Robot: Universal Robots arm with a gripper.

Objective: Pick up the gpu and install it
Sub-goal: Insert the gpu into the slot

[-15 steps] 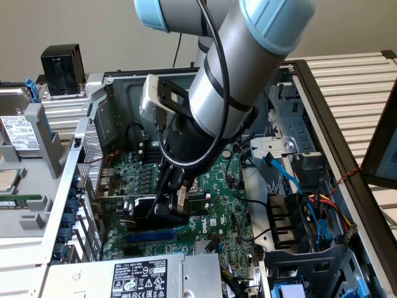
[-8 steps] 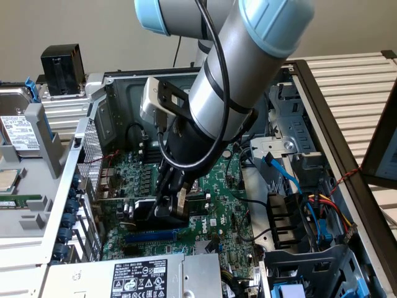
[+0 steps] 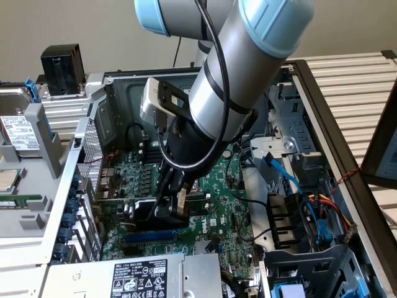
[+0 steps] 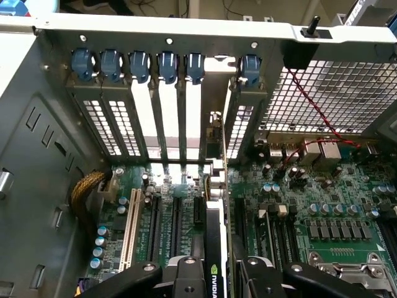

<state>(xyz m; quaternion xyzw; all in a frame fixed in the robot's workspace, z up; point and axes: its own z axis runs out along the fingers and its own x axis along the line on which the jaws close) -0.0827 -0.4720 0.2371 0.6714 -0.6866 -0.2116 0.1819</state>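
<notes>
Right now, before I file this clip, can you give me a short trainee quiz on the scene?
1. True or false: the end effector is shut on the graphics card.
2. Where is the card? A) over the motherboard inside the computer case; B) on a shelf outside the case.
3. Fill in: the slot clips along the case's back wall are ____.
Key: 1 true; 2 A; 3 blue.

In the exterior view, a green motherboard (image 3: 217, 192) is lying mid-frame inside the open computer case (image 3: 121, 99), a labelled power supply (image 3: 139, 276) is sitting lower left, and blue cables (image 3: 282, 171) are trailing at right.
</notes>
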